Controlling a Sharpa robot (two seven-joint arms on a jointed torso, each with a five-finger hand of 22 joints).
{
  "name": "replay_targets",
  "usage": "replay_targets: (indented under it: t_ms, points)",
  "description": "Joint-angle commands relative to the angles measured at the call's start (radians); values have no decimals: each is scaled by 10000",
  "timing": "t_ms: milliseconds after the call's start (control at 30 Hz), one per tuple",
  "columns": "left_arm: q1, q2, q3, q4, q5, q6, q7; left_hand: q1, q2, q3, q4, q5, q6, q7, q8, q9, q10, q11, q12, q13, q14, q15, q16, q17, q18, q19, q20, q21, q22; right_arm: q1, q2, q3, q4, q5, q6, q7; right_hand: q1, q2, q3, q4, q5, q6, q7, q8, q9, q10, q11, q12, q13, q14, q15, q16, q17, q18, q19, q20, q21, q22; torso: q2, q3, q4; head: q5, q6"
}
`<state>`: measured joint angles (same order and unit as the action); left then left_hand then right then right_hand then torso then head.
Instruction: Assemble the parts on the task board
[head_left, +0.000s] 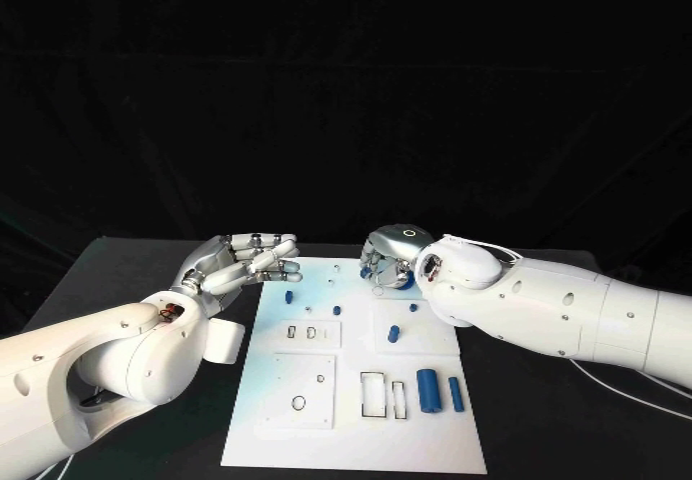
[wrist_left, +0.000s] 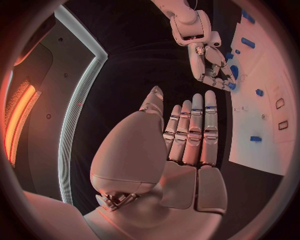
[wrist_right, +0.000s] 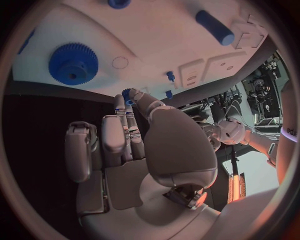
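Note:
The white task board (head_left: 361, 440) lies in the middle of the black table. My right hand (head_left: 389, 264) hovers over its far end and pinches a small blue toothed part (wrist_right: 129, 94) between thumb and fingertips; that part also appears in the left wrist view (wrist_left: 232, 85). A large blue gear (wrist_right: 74, 63) sits on the board just to the right of those fingers. My left hand (head_left: 245, 262) hangs over the board's far left corner, fingers apart, holding nothing. Two blue cylinders, thick (head_left: 427, 390) and thin (head_left: 456, 394), lie at the near right. Small blue pegs (head_left: 290, 297) (head_left: 336, 311) stand mid-board.
Rectangular recesses (head_left: 372, 393) and a round outline (head_left: 299, 403) mark the board's near half. More small blue pieces (head_left: 392, 333) (head_left: 413, 308) sit right of centre. Bare black table (head_left: 534, 430) flanks the board on both sides.

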<state>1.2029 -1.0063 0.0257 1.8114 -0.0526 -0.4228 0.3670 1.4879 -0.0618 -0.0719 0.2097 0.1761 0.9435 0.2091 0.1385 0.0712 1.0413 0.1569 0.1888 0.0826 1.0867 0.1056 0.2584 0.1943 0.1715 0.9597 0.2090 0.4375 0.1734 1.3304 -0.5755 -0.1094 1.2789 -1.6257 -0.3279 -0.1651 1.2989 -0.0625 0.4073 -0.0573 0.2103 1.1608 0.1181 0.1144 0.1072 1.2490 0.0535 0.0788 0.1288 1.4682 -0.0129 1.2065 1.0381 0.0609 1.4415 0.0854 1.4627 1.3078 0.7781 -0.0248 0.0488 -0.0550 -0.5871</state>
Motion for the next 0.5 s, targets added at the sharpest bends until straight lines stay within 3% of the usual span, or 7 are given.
replay_targets:
  t_ms: [33,267,500]
  points:
    - [16,30,10,8,63,244,19,-27,68,-37,1,-26,-17,27,-61,-15,-41,0,-60,-15,-11,28,-40,16,109,76,-6,34,14,9,276,4,-350,345,-670,-119,-104,-45,99,140,72,80,-43,50,166,34,21,-61,-14,265,-74,68,38,-180,53,21,45,764,16,-4,27,-25,20]
    - [17,117,10,-26,65,259,11,-29,72,-42,1,-27,-22,30,-66,-15,-47,3,-65,-15,-18,31,-45,20,108,72,-5,35,14,-1,869,7,-994,496,-1021,-318,-96,-64,110,139,84,63,-28,41,173,26,26,-73,-18,265,-72,83,46,-177,42,22,38,754,37,-13,51,-18,7]
    - [17,131,9,-47,66,251,4,-29,72,-42,1,-27,-22,30,-66,-15,-47,3,-65,-15,-18,31,-45,20,108,72,-5,35,14,-22,1202,5,-1242,566,-1056,-286,-116,-85,108,159,67,51,-14,34,182,24,38,-82,-20,266,-65,109,70,-183,57,25,54,782,81,-36,102,-27,-17]
